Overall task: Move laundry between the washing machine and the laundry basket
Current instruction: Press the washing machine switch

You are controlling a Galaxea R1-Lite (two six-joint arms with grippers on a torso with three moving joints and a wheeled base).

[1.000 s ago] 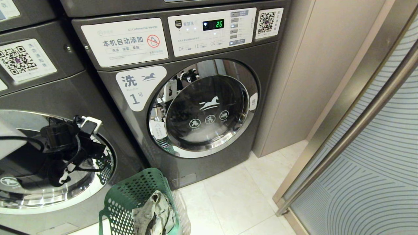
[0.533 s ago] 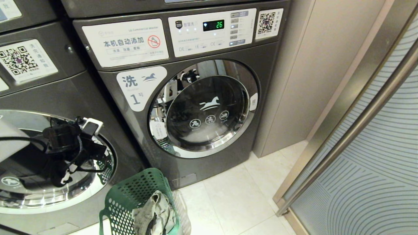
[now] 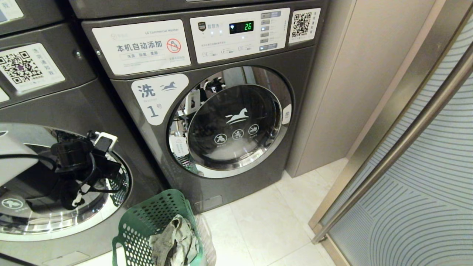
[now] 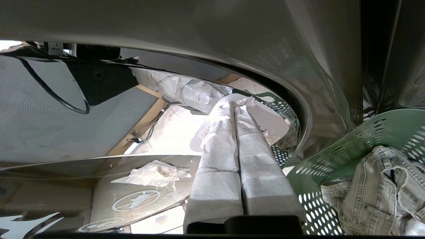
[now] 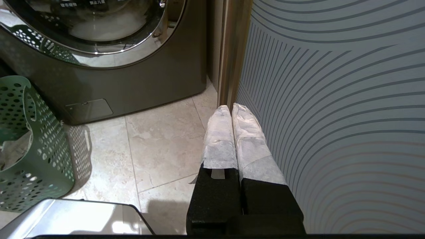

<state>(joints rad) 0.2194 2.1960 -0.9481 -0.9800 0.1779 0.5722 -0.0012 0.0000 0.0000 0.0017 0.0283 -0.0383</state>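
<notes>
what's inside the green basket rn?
The laundry basket holds one crumpled bundle of laundry, grey-beige with darker patches, slumped against its right wall. The basket's floor is mostly out of view, so anything beneath the cloth can't be seen.

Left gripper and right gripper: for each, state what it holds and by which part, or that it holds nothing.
Both hold nothing. The left gripper is shut, empty, by the washing machine door; the right gripper is shut, empty, above the floor.
</notes>
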